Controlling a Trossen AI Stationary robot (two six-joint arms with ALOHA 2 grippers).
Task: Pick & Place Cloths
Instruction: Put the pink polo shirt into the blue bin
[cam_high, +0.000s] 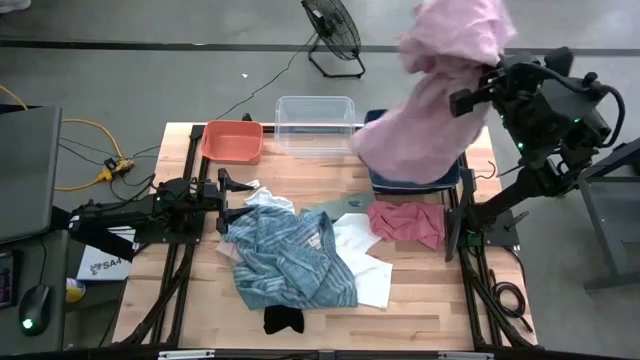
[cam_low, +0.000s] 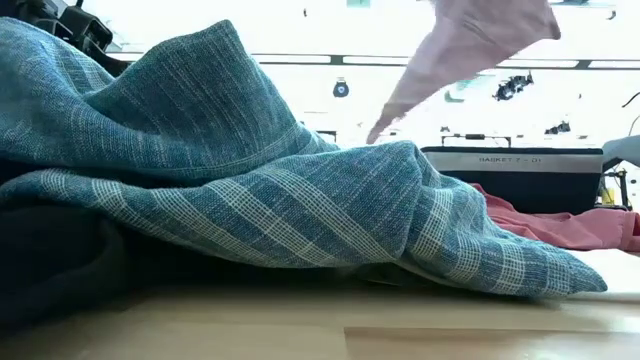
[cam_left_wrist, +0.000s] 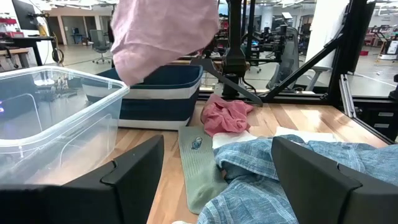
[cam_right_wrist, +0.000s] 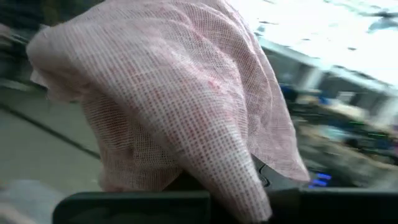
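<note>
My right gripper (cam_high: 472, 97) is raised high at the table's far right and is shut on the large pink cloth (cam_high: 440, 90), which billows over the dark blue bin (cam_high: 415, 182). On the table lie the blue-striped cloth (cam_high: 285, 258), white cloth (cam_high: 365, 262), dark red cloth (cam_high: 405, 222), olive green cloth (cam_left_wrist: 198, 165) and small black cloth (cam_high: 283, 320). My left gripper (cam_left_wrist: 217, 180) waits open and level at the table's left, just short of the blue-striped cloth. My right gripper holds the large pink cloth (cam_right_wrist: 186, 106), but the cloth drapes over the fingers and hides which part they have. The cloth is lifted clear of the table. It hangs slack below the gripper, its lower end (cam_left_wrist: 155, 65) above the dark blue bin.
An orange bin (cam_high: 232, 140) and a clear bin (cam_high: 315, 125) stand along the far edge, left of the dark blue bin. A fan (cam_high: 335, 35) stands on the floor beyond the table. Bare wood shows along the near edge.
</note>
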